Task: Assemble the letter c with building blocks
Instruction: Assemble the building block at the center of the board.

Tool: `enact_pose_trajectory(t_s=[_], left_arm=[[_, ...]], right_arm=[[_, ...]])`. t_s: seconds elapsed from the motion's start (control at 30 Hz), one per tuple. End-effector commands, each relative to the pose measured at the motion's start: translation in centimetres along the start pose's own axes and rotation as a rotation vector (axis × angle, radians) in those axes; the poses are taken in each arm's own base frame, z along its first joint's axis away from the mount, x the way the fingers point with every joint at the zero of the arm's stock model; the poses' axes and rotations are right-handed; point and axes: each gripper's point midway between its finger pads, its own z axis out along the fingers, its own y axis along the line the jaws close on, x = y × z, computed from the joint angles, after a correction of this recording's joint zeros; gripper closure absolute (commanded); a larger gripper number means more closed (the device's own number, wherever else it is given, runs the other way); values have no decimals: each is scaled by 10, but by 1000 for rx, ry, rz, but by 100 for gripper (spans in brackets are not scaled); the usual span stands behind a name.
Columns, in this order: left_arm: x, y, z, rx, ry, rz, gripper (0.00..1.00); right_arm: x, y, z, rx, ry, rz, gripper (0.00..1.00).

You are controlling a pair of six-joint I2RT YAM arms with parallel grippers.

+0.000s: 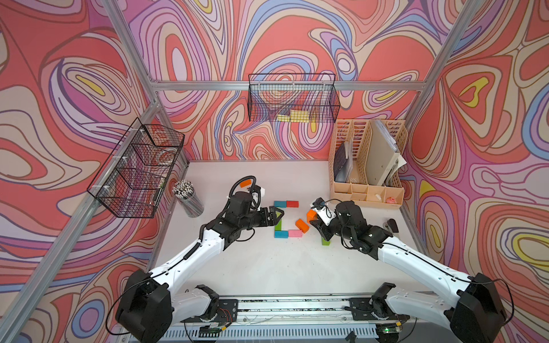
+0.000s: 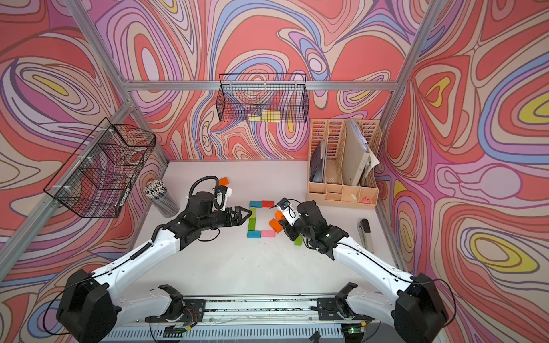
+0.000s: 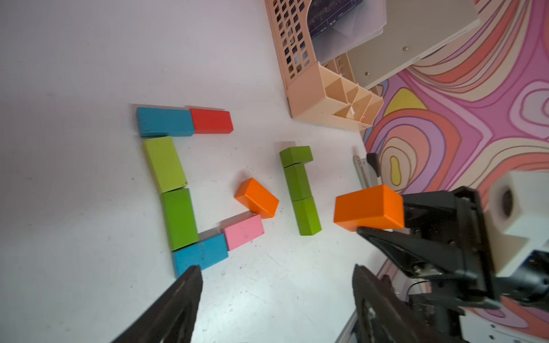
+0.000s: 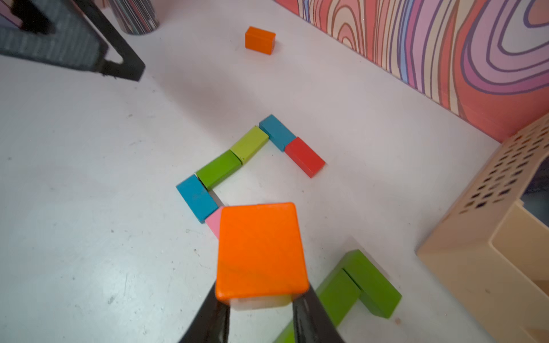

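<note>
Building blocks form a bracket on the table: blue (image 3: pixel 165 121) and red (image 3: pixel 211 120) along one arm, two greens (image 3: pixel 179 218) down the spine, blue (image 3: pixel 200 252) and pink (image 3: pixel 243 231) along the other arm. A loose orange block (image 3: pixel 257 197) touches the pink one's end. My right gripper (image 4: pixel 260 300) is shut on another orange block (image 4: pixel 260 249), held above the table near the pink block. My left gripper (image 3: pixel 276 270) hangs open and empty over the spine's side. Three green blocks (image 4: pixel 356 282) lie in an L beside the right gripper. A third orange block (image 4: pixel 260 40) sits far back.
A beige file organiser (image 1: pixel 368 184) stands at the back right, with a stapler (image 1: pixel 392 225) by the right wall. A cup of pens (image 1: pixel 188 197) stands at the left. Wire baskets hang on the left wall (image 1: pixel 136 169) and the back wall (image 1: pixel 292 99).
</note>
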Motion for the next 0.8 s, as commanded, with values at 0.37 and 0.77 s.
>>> enact_pose_trajectory(t_s=[0.37,0.77], left_arm=[[59,56,12,-123,93,189,19],[57,58,9,-137,77,207,20]], right_arm=[[86,-16,-42,-46,647,-410,87],[108,3,-50,-172,707,-572,87]])
